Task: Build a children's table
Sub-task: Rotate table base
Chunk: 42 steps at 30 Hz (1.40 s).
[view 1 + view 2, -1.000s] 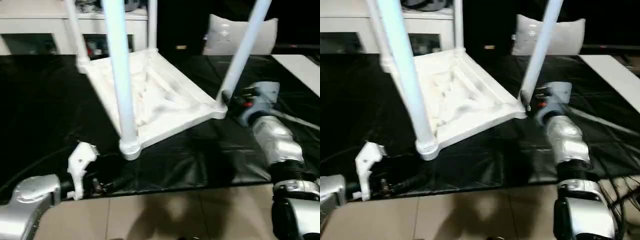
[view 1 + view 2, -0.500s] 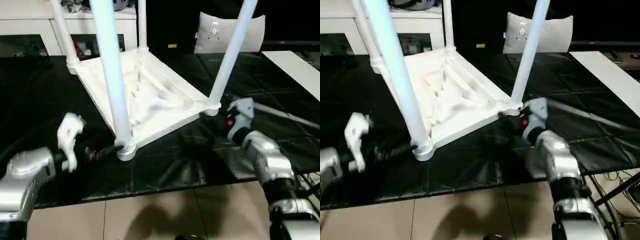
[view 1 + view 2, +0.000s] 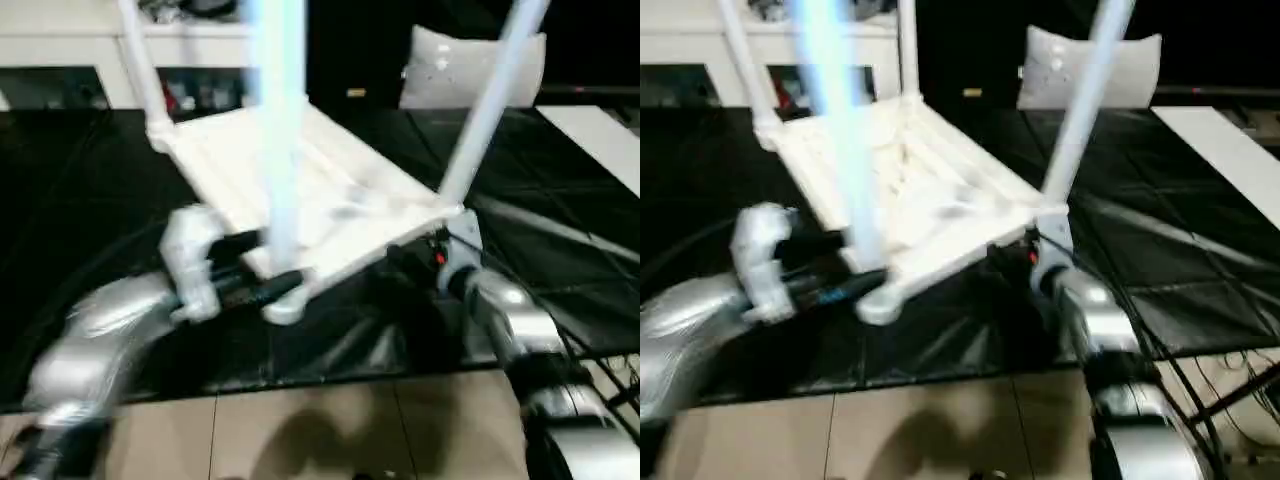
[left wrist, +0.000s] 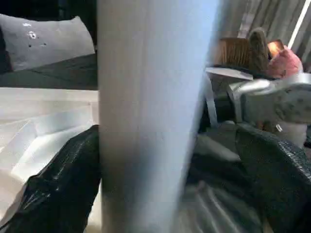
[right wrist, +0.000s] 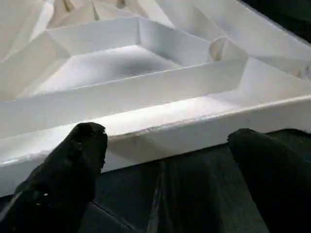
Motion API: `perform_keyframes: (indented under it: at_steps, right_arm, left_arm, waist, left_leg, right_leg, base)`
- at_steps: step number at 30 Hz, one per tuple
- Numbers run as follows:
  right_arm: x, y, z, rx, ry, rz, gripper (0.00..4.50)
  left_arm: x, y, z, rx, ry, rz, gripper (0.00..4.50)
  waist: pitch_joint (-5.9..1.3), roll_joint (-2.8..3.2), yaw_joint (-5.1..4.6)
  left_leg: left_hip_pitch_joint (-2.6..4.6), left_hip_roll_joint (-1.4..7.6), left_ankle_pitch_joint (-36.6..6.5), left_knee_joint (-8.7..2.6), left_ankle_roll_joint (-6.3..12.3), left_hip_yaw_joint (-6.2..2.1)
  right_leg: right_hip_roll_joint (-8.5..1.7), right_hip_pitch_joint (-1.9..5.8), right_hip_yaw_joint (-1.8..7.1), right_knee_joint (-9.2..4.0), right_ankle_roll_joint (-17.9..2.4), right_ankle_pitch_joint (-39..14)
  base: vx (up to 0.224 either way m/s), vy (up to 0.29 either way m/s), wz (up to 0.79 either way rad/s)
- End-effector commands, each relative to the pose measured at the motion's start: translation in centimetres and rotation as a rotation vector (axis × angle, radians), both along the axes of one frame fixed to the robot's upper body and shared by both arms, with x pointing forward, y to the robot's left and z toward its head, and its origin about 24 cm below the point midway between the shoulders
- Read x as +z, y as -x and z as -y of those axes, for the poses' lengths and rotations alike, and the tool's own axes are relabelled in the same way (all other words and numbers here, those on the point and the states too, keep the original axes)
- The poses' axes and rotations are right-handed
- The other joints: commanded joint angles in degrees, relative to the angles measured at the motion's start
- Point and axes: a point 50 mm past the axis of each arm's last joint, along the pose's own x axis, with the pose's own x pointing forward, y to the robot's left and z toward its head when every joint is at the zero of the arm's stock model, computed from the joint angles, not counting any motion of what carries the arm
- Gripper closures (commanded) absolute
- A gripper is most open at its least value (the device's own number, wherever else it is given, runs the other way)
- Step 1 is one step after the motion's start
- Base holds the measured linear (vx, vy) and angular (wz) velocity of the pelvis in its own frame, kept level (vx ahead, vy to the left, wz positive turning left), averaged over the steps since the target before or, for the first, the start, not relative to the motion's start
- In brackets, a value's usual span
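White tabletop point(image 3: 330, 200) lying upside down on black desk point(image 3: 80, 200), left end effector point(image 4: 160, 160) gaping wide around near leg point(image 3: 280, 150), right end effector point(image 5: 165, 160) gaping empty beside tabletop rim.

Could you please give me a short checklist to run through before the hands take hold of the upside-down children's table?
1. Left hand open, its fingers either side of the near leg: ok.
2. Right hand open, facing the tabletop rim: ok.
3. All four legs standing up from the corners: ok.
4. Legs fully seated in their sockets: cannot tell.
5. Tabletop lying flat on the black work table: cannot tell.
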Motion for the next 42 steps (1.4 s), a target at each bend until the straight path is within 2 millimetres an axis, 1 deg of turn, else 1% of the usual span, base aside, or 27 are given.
perform_keyframes:
  at_steps: [1, 2, 3, 4, 5, 7, 8, 9, 10, 11, 13, 14, 16, 17, 19, 20, 21, 23, 27, 31, 32, 33, 34, 36, 40, 41, 42]
  right_arm:
    - [-0.2, -0.1, 0.0, 0.008, 0.031, -0.016, 0.0]
    - [-0.3, -0.1, 0.0, 0.01, 0.04, -0.02, 0.0]
    - [-0.4, -0.1, 0.1, 0.014, 0.052, -0.024, 0.0]
    - [-0.3, -0.2, 0.1, 0.017, 0.054, -0.022, 0.0]
    - [-0.2, -0.2, 0.0, 0.031, 0.044, -0.014, 0.0]
    - [-0.1, -0.2, -0.1, 0.042, 0.038, -0.002, 0.0]
    - [0.0, -0.2, -0.3, 0.054, 0.025, 0.0, 0.0]
    - [0.2, -0.1, -0.6, 0.071, 0.004, 0.008, 0.0]
    - [0.2, -0.1, -0.6, 0.071, 0.004, 0.008, 0.0]
    - [0.2, -0.1, -0.5, 0.068, -0.007, 0.002, 0.0]
    - [0.1, -0.1, -0.5, 0.06, -0.005, -0.008, 0.0]
    - [-0.1, -0.1, 0.2, 0.023, 0.006, -0.023, 0.0]
    - [-0.3, 0.0, 0.7, 0.006, 0.012, -0.028, 0.0]
    - [-0.4, 0.1, 1.3, -0.019, 0.004, -0.043, 0.0]
    - [-0.5, 0.2, 1.8, -0.039, -0.002, -0.05, 0.0]
    - [-0.5, 0.2, 2.0, -0.049, -0.006, -0.056, 0.0]
    - [-0.6, 0.2, 2.2, -0.059, -0.01, -0.064, 0.0]
    - [-0.7, 0.3, 2.6, -0.078, -0.017, -0.078, 0.0]
    - [-0.7, 0.4, 3.0, -0.099, -0.025, -0.08, 0.0]
    - [-0.2, 0.1, 4.1, -0.18, 0.028, -0.025, 0.0]
    - [-0.1, 0.0, 4.6, -0.221, 0.037, -0.013, 0.0]
    - [-0.1, -0.1, 4.8, -0.235, 0.04, -0.009, 0.0]
    - [-0.1, -0.1, 4.9, -0.238, 0.053, -0.015, 0.0]
    - [-0.3, 0.0, 4.7, -0.238, 0.052, -0.036, 0.0]
    - [-0.5, 0.1, 4.1, -0.202, 0.043, -0.036, 0.0]
    - [-0.7, 0.2, 3.8, -0.188, 0.03, -0.043, 0.0]
    - [-0.9, 0.3, 3.2, -0.151, 0.007, -0.058, 0.0]
  left_arm:
    - [-0.6, -0.2, 0.8, -0.035, -0.028, -0.018, 0.0]
    - [-0.6, -0.2, 1.2, -0.06, -0.029, -0.02, 0.0]
    - [-0.4, -0.1, 2.1, -0.111, -0.018, -0.025, 0.0]
    - [-0.2, 0.0, 2.5, -0.136, -0.004, -0.027, 0.0]
    - [0.2, 0.1, 3.3, -0.186, 0.019, -0.025, 0.0]
    - [0.5, 0.4, 4.1, -0.234, 0.032, -0.022, 0.0]
    - [0.8, 0.5, 4.6, -0.261, 0.039, -0.014, 0.0]
    - [1.1, 0.6, 5.4, -0.291, 0.053, -0.002, 0.0]
    - [1.1, 0.6, 5.4, -0.291, 0.053, -0.002, 0.0]
    - [1.5, 0.5, 6.0, -0.306, 0.069, 0.008, 0.0]
    - [1.6, 0.5, 6.2, -0.31, 0.075, 0.014, 0.0]
    - [1.8, 0.6, 6.6, -0.324, 0.085, 0.016, 0.0]
    - [1.8, 0.6, 6.6, -0.329, 0.082, 0.017, 0.0]
    - [1.6, 0.4, 6.5, -0.319, 0.07, 0.011, 0.0]
    - [1.4, 0.4, 6.4, -0.311, 0.056, 0.012, 0.0]
    - [1.3, 0.3, 6.4, -0.31, 0.055, 0.01, 0.0]
    - [1.3, 0.3, 6.3, -0.309, 0.054, 0.009, 0.0]
    - [1.3, 0.3, 6.2, -0.308, 0.055, 0.005, 0.0]
    - [1.3, 0.2, 6.0, -0.303, 0.051, 0.005, 0.0]
    - [1.2, 0.4, 5.7, -0.314, 0.035, 0.007, 0.0]
    - [1.2, 0.4, 5.7, -0.321, 0.031, 0.007, 0.0]
    - [1.2, 0.5, 5.7, -0.323, 0.029, 0.007, 0.0]
    - [1.2, 0.5, 5.6, -0.326, 0.026, 0.007, 0.0]
    - [1.2, 0.5, 5.6, -0.325, 0.022, 0.006, 0.0]
    - [1.2, 0.4, 5.5, -0.324, 0.017, 0.008, 0.0]
    - [1.2, 0.5, 5.6, -0.327, 0.017, 0.008, 0.0]
    - [1.3, 0.5, 5.7, -0.333, 0.018, 0.009, 0.0]
  waist:
    - [-3.73, -0.22, 0.05]
    - [-3.68, -0.19, 0.04]
    - [-3.75, -0.46, -0.11]
    - [-3.77, -0.35, -0.09]
    - [-3.85, -0.64, -0.04]
    - [-3.75, -0.59, -0.06]
    - [-3.74, -0.64, -0.14]
    - [-3.71, -0.3, -0.2]
    - [-3.7, -0.43, -0.24]
    - [-3.65, -0.65, -0.23]
    - [-3.63, -0.78, -0.29]
    - [-3.6, -0.6, -0.46]
    - [-3.64, -0.8, -0.7]
    - [-3.64, -0.63, -0.79]
    - [-3.68, -0.66, -1.05]
    - [-3.67, -0.45, -1.05]
    - [-3.74, -0.55, -1.11]
    - [-3.73, -0.47, -1.03]
    - [-3.74, -0.45, -0.94]
    - [-3.78, -0.44, -0.75]
    - [-3.77, -0.52, -0.75]
    - [-3.76, -0.51, -0.72]
    - [-3.78, -0.63, -0.75]
    - [-3.74, -0.66, -0.78]
    - [-3.7, -0.67, -0.9]
    - [-3.71, -0.64, -0.9]
    - [-3.74, -0.43, -0.88]
  left_leg:
    - [-1.06, 0.68, -4.29, -3.92, 2.99, 0.71]
    - [-1.08, 0.75, -4.09, -3.93, 3.07, 0.69]
    - [-1.18, 0.85, -3.78, -3.94, 2.99, 0.64]
    - [-1.06, 0.83, -3.59, -3.88, 3.03, 0.71]
    - [-1.06, 0.98, -2.9, -3.82, 3.13, 0.76]
    - [-1.15, 1.02, -2.7, -3.86, 3.33, 0.76]
    - [-1.06, 1.07, -2.83, -3.87, 3.31, 0.76]
    - [-1.02, 1.01, -3.13, -3.83, 3.39, 0.81]
    - [-0.98, 1.07, -3.22, -3.81, 3.43, 0.85]
    - [-1.1, 1.02, -3.56, -3.87, 3.43, 0.83]
    - [-1.18, 0.93, -3.84, -3.84, 3.37, 0.84]
    - [-1.18, 0.81, -4.38, -3.77, 3.24, 0.85]
    - [-1.31, 0.75, -4.42, -3.72, 3.24, 0.81]
    - [-1.29, 0.75, -4.49, -3.74, 3.31, 0.77]
    - [-1.26, 0.8, -4.29, -3.68, 3.78, 0.76]
    - [-1.25, 0.79, -4.35, -3.68, 3.81, 0.75]
    - [-1.2, 0.82, -4.24, -3.64, 3.91, 0.78]
    - [-1.12, 0.92, -4.14, -3.67, 3.94, 0.77]
    - [-1.07, 0.98, -3.93, -3.69, 3.77, 0.73]
    - [-1.04, 0.91, -3.62, -3.68, 3.45, 0.8]
    - [-0.99, 0.86, -3.7, -3.69, 3.19, 0.83]
    - [-1.0, 0.88, -3.62, -3.7, 3.18, 0.81]
    - [-1.01, 0.86, -3.64, -3.69, 3.2, 0.84]
    - [-1.09, 0.8, -3.69, -3.69, 3.38, 0.84]
    - [-1.16, 0.73, -4.37, -3.65, 3.71, 0.88]
    - [-1.11, 0.82, -4.35, -3.68, 3.73, 0.84]
    - [-1.14, 0.82, -4.23, -3.66, 3.73, 0.82]
  right_leg:
    - [-3.15, 4.24, 3.63, -3.09, -6.77, -19.32]
    - [-3.21, 4.2, 3.62, -3.13, -6.78, -19.41]
    - [-3.26, 4.34, 3.63, -2.98, -6.69, -19.36]
    - [-3.29, 4.24, 3.65, -3.06, -6.78, -19.2]
    - [-3.36, 4.22, 3.71, -2.72, -7.54, -18.09]
    - [-3.32, 4.24, 3.74, -2.66, -7.91, -17.3]
    - [-3.27, 4.22, 3.72, -2.62, -8.0, -17.14]
    - [-3.25, 4.23, 3.73, -2.75, -8.12, -17.13]
    - [-3.25, 4.2, 3.75, -2.82, -8.17, -17.03]
    - [-3.24, 4.33, 3.73, -2.87, -8.07, -17.62]
    - [-3.29, 4.43, 3.7, -2.99, -7.79, -18.43]
    - [-3.3, 4.44, 3.6, -3.29, -7.19, -20.06]
    - [-3.25, 4.48, 3.5, -3.36, -6.57, -20.91]
    - [-3.22, 4.44, 3.47, -3.38, -6.5, -21.06]
    - [-3.08, 4.36, 3.41, -3.39, -6.55, -20.46]
    - [-3.08, 4.35, 3.41, -3.4, -6.63, -20.44]
    - [-3.01, 4.34, 3.4, -3.37, -6.79, -20.04]
    - [-3.02, 4.29, 3.41, -3.25, -7.44, -19.19]
    - [-3.06, 4.29, 3.41, -3.12, -7.8, -18.66]
    - [-3.13, 4.29, 3.46, -3.1, -7.72, -18.55]
    - [-3.09, 4.29, 3.46, -3.06, -7.47, -18.84]
    - [-3.08, 4.28, 3.45, -3.05, -7.39, -18.78]
    - [-3.04, 4.27, 3.46, -3.03, -7.38, -18.63]
    - [-2.96, 4.33, 3.44, -2.94, -7.45, -18.2]
    - [-3.05, 4.32, 3.38, -3.22, -6.93, -19.85]
    - [-3.04, 4.26, 3.36, -3.19, -6.89, -19.98]
    - [-3.06, 4.31, 3.38, -3.15, -7.03, -19.63]
  base:
    - [0.0, 0.0, 0.0]
    - [0.0, 0.0, 0.0]
    - [0.0, 0.0, 0.0]
    - [0.0, 0.0, 0.0]
    - [0.0, 0.0, 0.0]
    - [0.0, 0.0, 0.0]
    - [0.0, 0.0, 0.0]
    - [0.0, 0.0, 0.0]
    - [0.0, 0.0, 0.0]
    - [0.0, 0.0, 0.0]
    - [0.0, 0.0, 0.0]
    - [0.0, 0.0, 0.0]
    - [0.0, 0.0, 0.0]
    - [0.0, 0.0, 0.0]
    - [0.0, 0.0, 0.0]
    - [0.0, 0.0, 0.0]
    - [0.0, 0.0, 0.0]
    - [0.0, 0.0, 0.0]
    - [0.0, 0.0, 0.0]
    - [0.0, 0.0, 0.0]
    - [0.0, 0.0, 0.0]
    - [0.0, 0.0, 0.0]
    - [0.0, 0.0, 0.0]
    - [0.0, 0.0, 0.0]
    - [0.0, 0.0, 0.0]
    - [0.0, 0.0, 0.0]
    - [0.0, 0.0, 0.0]
